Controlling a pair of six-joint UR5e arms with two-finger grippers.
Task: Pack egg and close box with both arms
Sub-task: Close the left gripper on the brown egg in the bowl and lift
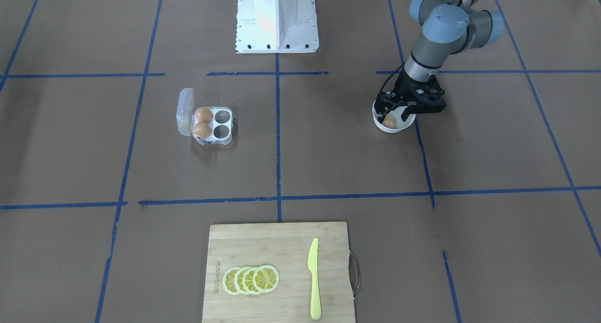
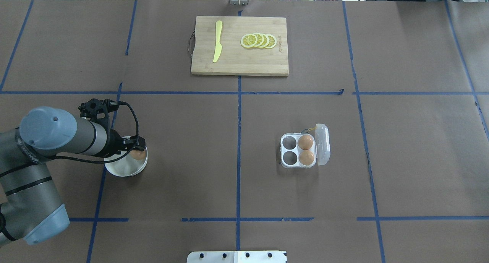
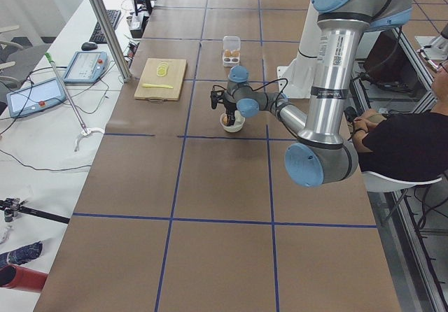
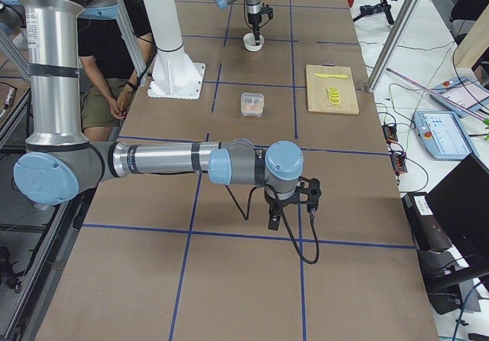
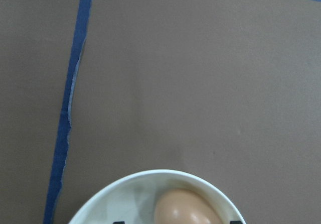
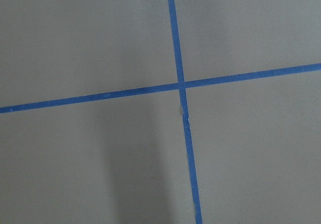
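Left claw (image 1: 393, 115) part open, straddling the egg (image 5: 186, 209) in white bowl (image 2: 124, 170). Right claw (image 4: 293, 212) hangs over desk (image 4: 229, 280); it is spread wide. Burnt stamp (image 1: 217, 276) on cutting board (image 1: 281, 248) illegible.

One camera sits behind my shoulders, looking down on the box (image 2: 297, 150); another faces me from across it, so both share it. Two end cameras view the box from afar. My wrist cameras look straight down, close to the table (image 2: 191, 140).

- egg (image 5: 183, 209) between the left gripper (image 1: 396, 112) jaws: smooth, faint sheen
- bowl (image 5: 120, 199) around it: glossy white
- box (image 2: 323, 144), well off: clear shiny plastic
- table cover (image 5: 175, 83): matt brown paper
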